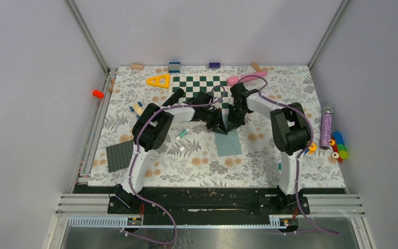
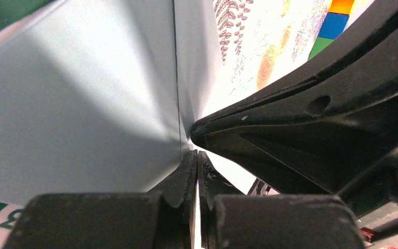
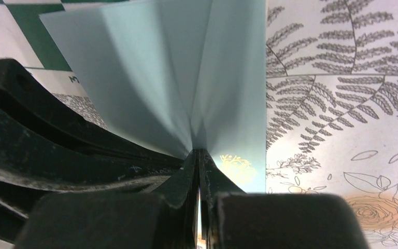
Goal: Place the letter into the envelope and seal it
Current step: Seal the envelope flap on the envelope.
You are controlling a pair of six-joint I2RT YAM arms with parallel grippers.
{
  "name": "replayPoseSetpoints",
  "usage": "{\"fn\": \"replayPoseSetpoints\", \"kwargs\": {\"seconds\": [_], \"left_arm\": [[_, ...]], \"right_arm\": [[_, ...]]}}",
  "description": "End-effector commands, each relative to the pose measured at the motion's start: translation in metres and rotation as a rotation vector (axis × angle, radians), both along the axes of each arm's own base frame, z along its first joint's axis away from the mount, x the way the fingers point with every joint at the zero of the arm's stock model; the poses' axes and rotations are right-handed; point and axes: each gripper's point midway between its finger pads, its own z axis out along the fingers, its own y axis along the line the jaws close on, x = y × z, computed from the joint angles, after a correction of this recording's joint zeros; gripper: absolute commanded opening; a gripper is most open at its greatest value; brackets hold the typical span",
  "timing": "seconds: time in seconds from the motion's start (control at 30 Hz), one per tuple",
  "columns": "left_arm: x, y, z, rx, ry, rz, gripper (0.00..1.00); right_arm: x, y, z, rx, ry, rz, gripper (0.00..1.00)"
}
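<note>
Top external view, and both arms have reached in to meet at the middle of the table (image 1: 269,171), right over the envelope (image 1: 229,144). That grey-green envelope sits just on the near side of the chessboard (image 1: 199,85). Its near part lies flat on the flowered cloth, and its far end lies flat under the two arms. The left pincer (image 1: 216,122) comes in from the left and the right pincer (image 1: 235,121) from the right, tips almost together. On the left wrist camera the fingers (image 2: 186,174) are pressed together with their tips pressing down on the pale paper, and the sheet fans out from the tips with a sharp crease running up it. The right wrist camera shows the same: shut jaws pressing on the envelope's face, shadows spreading away from the tips, and the other pincer's black body crowding in on the left. Elsewhere, a dark grey studded plate (image 1: 119,154) lies near the left arm, a yellow triangle (image 1: 159,80) sits left of the chessboard, and a purple glitter tube (image 1: 325,127) lies far right.
</note>
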Motion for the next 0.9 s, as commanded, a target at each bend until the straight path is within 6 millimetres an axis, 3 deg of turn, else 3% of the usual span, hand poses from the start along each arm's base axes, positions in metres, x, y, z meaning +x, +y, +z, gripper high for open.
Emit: {"fn": "replayPoseSetpoints", "kwargs": {"seconds": [0.0, 0.2, 0.87], "left_arm": [[-0.001, 0.009, -0.019, 0.056, 0.008, 0.017, 0.00], [0.000, 0.009, -0.018, 0.058, 0.007, 0.017, 0.00], [-0.001, 0.008, -0.018, 0.062, 0.004, 0.015, 0.00]], "right_arm": [[-0.028, -0.028, -0.009, -0.115, 0.048, 0.045, 0.00], [-0.047, -0.031, -0.013, -0.103, 0.077, 0.075, 0.00], [-0.077, -0.022, -0.009, -0.101, 0.068, 0.188, 0.00]]}}
